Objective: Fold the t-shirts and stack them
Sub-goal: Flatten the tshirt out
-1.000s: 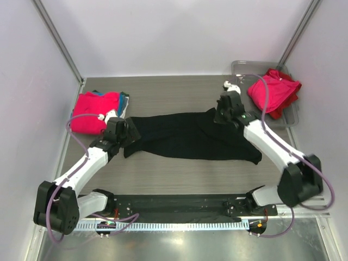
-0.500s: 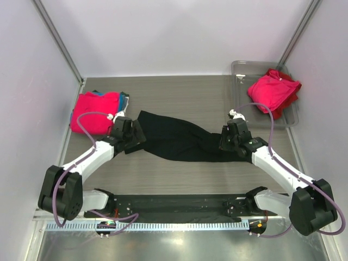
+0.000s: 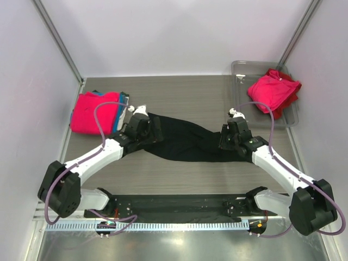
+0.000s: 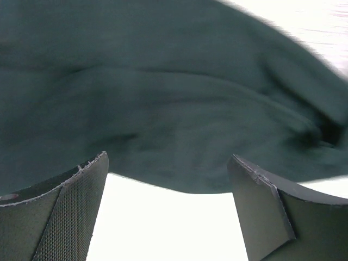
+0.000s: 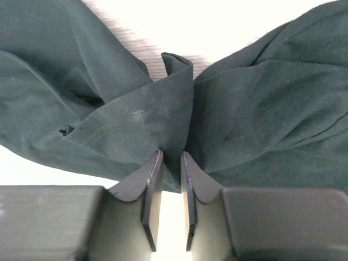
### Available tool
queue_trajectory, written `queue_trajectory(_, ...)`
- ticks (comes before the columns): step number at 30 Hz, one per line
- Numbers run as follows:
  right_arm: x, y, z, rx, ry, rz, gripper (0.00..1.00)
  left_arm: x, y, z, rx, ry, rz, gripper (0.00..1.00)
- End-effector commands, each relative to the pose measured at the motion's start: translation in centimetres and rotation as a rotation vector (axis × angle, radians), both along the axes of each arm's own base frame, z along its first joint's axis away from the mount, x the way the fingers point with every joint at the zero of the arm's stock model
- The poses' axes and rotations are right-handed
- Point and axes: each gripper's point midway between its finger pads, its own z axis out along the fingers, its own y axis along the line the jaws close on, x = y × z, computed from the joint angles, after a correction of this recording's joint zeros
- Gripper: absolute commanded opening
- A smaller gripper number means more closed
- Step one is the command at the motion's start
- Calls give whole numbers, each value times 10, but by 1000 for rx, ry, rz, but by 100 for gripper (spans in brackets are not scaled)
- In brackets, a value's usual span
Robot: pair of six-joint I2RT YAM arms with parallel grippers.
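Sprawling soft and limp, black t-shirt [image 3: 185,142] wants pinching at its hem. Left hand [image 4: 168,156] released; right hand [image 5: 171,152] grip unclear.

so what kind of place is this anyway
Likely a robot lab test cell: plain white walls box in a table, a left arm and right arm are bolted at its near edge, and t-shirts lie for folding.

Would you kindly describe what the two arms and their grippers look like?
The left arm and right arm both have white link shells, black joint housings and a looping mauve cable. The left gripper has dark flat fingers with a fine mesh texture; the right gripper has dark, smooth, wedge-shaped fingers.
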Motion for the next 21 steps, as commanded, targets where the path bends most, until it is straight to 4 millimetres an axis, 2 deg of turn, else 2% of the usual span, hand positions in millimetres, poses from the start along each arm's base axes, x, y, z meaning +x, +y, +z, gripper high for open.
queue_trajectory(1,11,1,24,21,-60,-22,24,12,-51,41,-101,-120,-160,90)
queue_trajectory(2,9,1,28,27,-75,-23,24,11,-61,43,-116,-127,-198,90)
queue_trajectory(3,9,0,29,25,-80,-25,24,7,-83,45,-146,-131,-273,90)
queue_trajectory(5,7,-3,31,24,-92,-31,21,-4,-109,48,-210,-118,-383,90)
queue_trajectory(6,6,-4,32,22,-95,-32,19,-6,-125,58,-244,-144,-427,90)
queue_trajectory(7,4,-6,31,17,-91,-39,19,-9,-135,50,-248,-124,-453,90)
queue_trajectory(9,4,-6,34,18,-98,-40,13,-10,-155,60,-283,-143,-509,90)
queue_trajectory(10,3,-7,34,16,-99,-42,10,-14,-167,50,-279,-122,-537,90)
queue_trajectory(12,2,-9,34,10,-102,-44,2,-13,-184,56,-298,-129,-578,89)
queue_trajectory(13,2,-10,34,8,-101,-47,1,-16,-192,55,-302,-122,-601,88)
queue_trajectory(14,1,-10,33,6,-98,-46,1,-16,-199,45,-298,-100,-616,87)
queue_trajectory(16,1,-11,31,3,-96,-48,1,-13,-211,49,-303,-111,-631,86)
queue_trajectory(19,0,-10,29,0,-87,-45,2,-10,-226,33,-281,-78,-649,84)
queue_trajectory(20,0,-11,29,1,-89,-47,3,-10,-230,23,-272,-54,-655,79)
queue_trajectory(21,0,-11,29,-1,-90,-49,4,-11,-234,22,-277,-45,-669,74)
